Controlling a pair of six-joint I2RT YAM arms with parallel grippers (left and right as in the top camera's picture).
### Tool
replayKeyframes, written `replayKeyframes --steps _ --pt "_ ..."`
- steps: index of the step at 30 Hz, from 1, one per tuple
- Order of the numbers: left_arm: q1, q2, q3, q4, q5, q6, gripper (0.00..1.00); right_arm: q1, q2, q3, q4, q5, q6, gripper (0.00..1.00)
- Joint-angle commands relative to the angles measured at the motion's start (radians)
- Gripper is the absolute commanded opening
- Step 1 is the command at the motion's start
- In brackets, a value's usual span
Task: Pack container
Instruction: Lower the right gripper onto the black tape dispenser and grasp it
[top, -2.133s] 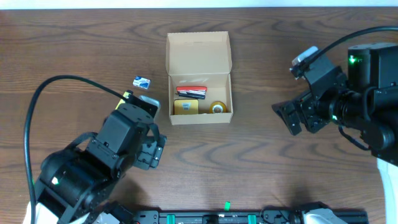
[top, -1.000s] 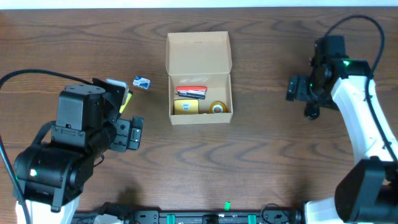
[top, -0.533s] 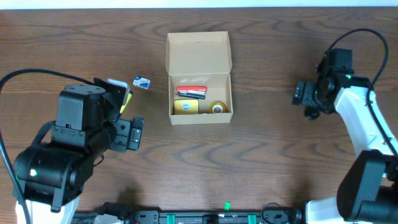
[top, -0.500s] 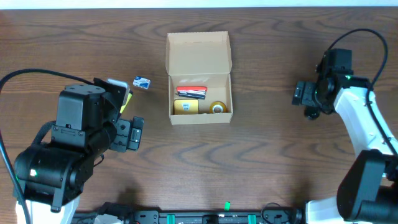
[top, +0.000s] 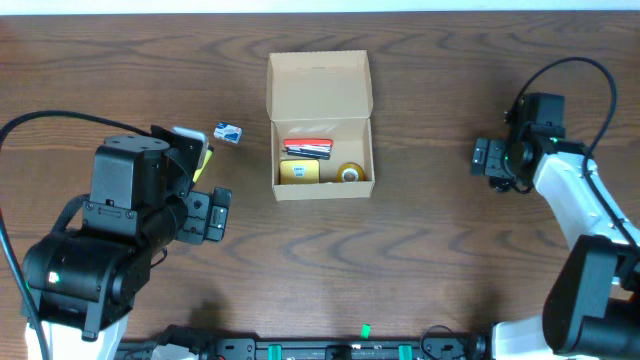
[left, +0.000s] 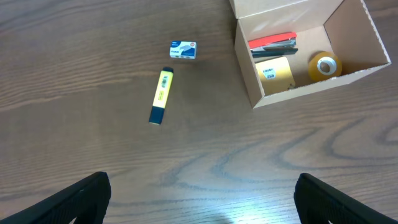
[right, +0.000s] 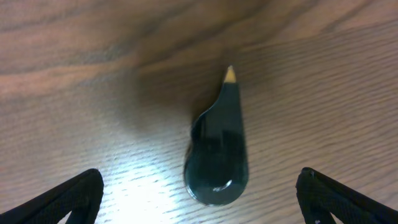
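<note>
The left claw (top: 213, 213) is hovering with its fingers spread wide, pinching nothing. Just ahead of it a yellow highlighter (left: 161, 96) is lying on the tabletop (top: 400, 280), with a small blue-and-white packet (left: 183, 49) a little beyond. Farther ahead and to this claw's right the cardboard box (top: 320, 88) is sitting open, lid flap back, holding a red stapler (left: 272, 42), a yellow box (left: 275, 73) and a tape roll (left: 326, 65). The right claw (top: 492, 160), well apart from the cardboard box, is likewise spread wide, pointing down over a dark teardrop-shaped thing (right: 217, 149) lying between its fingers, untouched.
</note>
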Motion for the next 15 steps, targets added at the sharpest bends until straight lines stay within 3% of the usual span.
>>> replayKeyframes --steps 1,15 --pt "0.006 0.002 0.009 -0.003 0.0 0.018 0.95 -0.013 0.007 -0.012 0.003 0.002 -0.014 0.99" --pt "0.006 0.05 0.009 0.005 0.023 0.017 0.95 -0.013 0.007 -0.012 -0.008 0.002 -0.014 0.99"
